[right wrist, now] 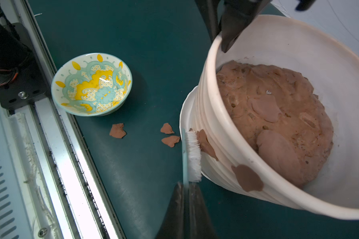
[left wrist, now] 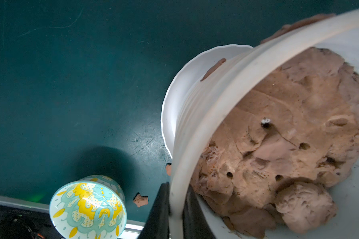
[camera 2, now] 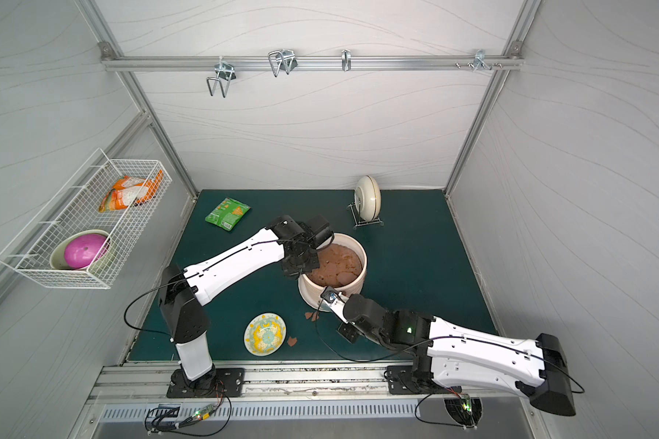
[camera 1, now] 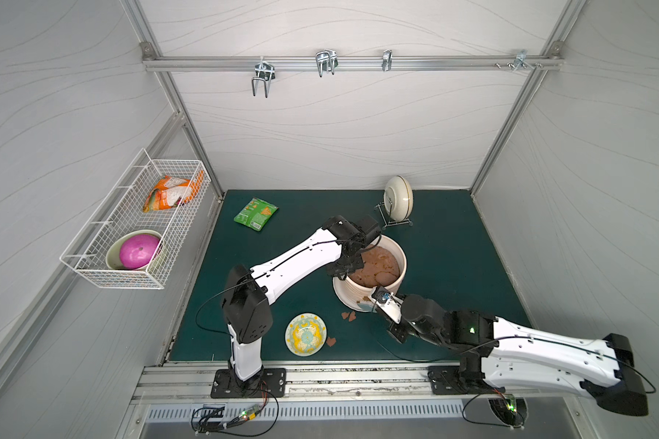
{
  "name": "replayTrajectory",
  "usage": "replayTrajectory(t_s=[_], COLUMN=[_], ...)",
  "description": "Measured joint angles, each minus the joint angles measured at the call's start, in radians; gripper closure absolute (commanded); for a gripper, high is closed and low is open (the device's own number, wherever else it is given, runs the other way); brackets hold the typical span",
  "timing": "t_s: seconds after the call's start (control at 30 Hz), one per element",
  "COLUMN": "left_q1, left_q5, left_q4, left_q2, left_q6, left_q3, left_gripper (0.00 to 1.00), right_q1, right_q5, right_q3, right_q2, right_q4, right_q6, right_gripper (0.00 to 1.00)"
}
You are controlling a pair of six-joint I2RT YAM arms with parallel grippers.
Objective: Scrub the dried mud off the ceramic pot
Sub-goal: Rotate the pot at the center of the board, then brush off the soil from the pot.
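Robot lab booth: aluminium frame [camera 1: 358,62], white panels [camera 1: 339,133].

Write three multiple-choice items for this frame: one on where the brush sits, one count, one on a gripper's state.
1. Where on the pot do the brush bristles press?
A. rim
B. inner wall
C. outer side

2. How many loose mud flakes lie on the mat?
A. one
B. three
C. six

3. The left gripper is:
A. shut on the pot's rim
B. open above the pot
C. shut on the brush

Key:
1. C, the bristles lie against the ribbed outside.
2. B, the right wrist view shows three flakes on the mat.
3. A, its jaws pinch the rim from both sides.
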State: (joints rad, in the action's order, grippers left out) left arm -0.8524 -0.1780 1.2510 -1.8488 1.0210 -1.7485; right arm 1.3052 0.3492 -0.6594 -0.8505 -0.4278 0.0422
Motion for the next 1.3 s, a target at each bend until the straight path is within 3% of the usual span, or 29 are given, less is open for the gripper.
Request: replayTrajectory(t_s=[0.23, 0.43, 0.57, 1.07, 1.3], left_q1=[0.001, 0.002, 0.002, 0.008, 0.010], left_q5=[0.001, 0.000, 0.000, 0.003, 0.003], left_q4=[-0.001, -0.002, -0.005, -0.021, -0.022], left_q2=[0.000, -0.001, -0.001, 0.002, 0.002], left_q6=[-0.008, -0.019, -0.026, -0.058, -0.072], left_q3=[0.000, 0.000, 0.002, 0.008, 0.008], left_gripper=[0.94, 0.95, 0.95, 0.96, 0.96], right_q1=[0.023, 0.036, -0.009, -0.051, -0.011], right_q5=[-0.091, 0.027, 0.077, 0.050, -0.060], right_q3=[0.023, -0.019, -0.051, -0.025, 0.034], right_q2=[0.032, -0.091, -0.138, -0.039, 0.053], right_q4=[0.117, 0.198, 0.182, 0.025, 0.039], right_q6=[-0.001, -0.070, -0.084, 0.006, 0.014], right_gripper=[1.00, 1.00, 1.00, 1.00, 1.00])
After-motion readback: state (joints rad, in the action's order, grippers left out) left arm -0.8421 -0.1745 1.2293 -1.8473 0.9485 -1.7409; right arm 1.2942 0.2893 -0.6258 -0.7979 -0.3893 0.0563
